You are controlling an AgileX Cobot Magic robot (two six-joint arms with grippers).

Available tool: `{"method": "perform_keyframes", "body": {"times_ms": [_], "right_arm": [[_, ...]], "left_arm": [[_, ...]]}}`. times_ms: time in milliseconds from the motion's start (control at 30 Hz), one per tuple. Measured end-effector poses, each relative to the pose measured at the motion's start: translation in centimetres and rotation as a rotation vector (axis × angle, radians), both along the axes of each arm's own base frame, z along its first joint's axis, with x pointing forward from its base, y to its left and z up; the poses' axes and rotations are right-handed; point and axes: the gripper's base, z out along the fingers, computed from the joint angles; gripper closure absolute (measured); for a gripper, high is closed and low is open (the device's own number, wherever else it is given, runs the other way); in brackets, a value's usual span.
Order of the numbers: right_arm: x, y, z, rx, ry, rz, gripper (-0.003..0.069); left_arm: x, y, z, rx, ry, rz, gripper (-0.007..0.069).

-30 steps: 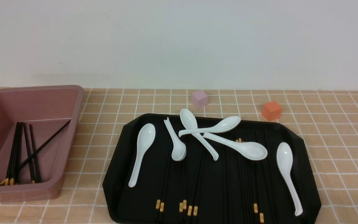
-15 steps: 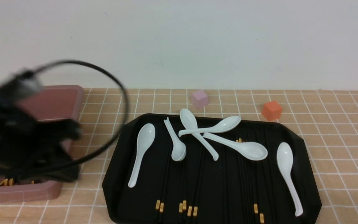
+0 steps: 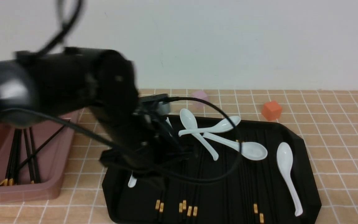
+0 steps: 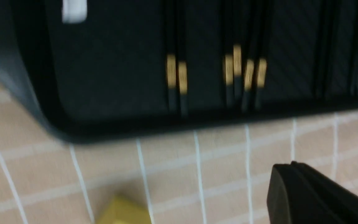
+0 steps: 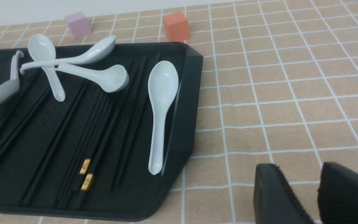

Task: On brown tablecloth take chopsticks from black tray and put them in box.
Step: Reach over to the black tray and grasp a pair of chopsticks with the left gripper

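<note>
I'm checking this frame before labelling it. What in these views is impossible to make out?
Left claw: open or shut unclear in front view, blurred; both fingers pressed together in left wrist view.
Spoons on the black tray's left side: front view, hidden by the left arm.
Chopsticks count: front view, black on black.
Yellow thing: left wrist view, blurred, cut off by the frame edge.

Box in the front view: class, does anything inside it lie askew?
Yes. In the box, one chopstick lies diagonally, crossing the other chopsticks, which lie roughly parallel with their gold ends at the near wall.
</note>
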Motion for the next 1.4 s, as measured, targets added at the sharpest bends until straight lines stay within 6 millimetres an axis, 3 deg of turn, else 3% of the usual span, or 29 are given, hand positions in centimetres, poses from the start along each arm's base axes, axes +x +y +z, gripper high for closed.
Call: {"method": "perform_keyframes", "body": {"times_ms": [200,433,600,1033,1400], "right_arm": [[0.0,0.0,0.0,0.000,0.000,0.000,0.0419],[0.0,0.0,0.0,0.000,0.000,0.000,0.0419],[0.0,0.0,0.0,0.000,0.000,0.000,0.0419],[0.0,0.0,0.0,0.000,0.000,0.000,0.0419],[0.0,0.0,0.0,0.000,0.000,0.000,0.0419]], "left_arm": [[0.4,-0.7,-0.3,0.000,-0.024,0.041,0.0601],[2.0,-1.2,-4.9,0.128,0.036,0.037,0.0414],[3.0,-1.4,-7.6,0.191,0.028,0.017,0.0328],[3.8,-1.9,-11.2,0.220,0.054,0.013,0.0310],[4.1,-2.0,-11.5,0.235,0.068,0.008,0.0341]]}}
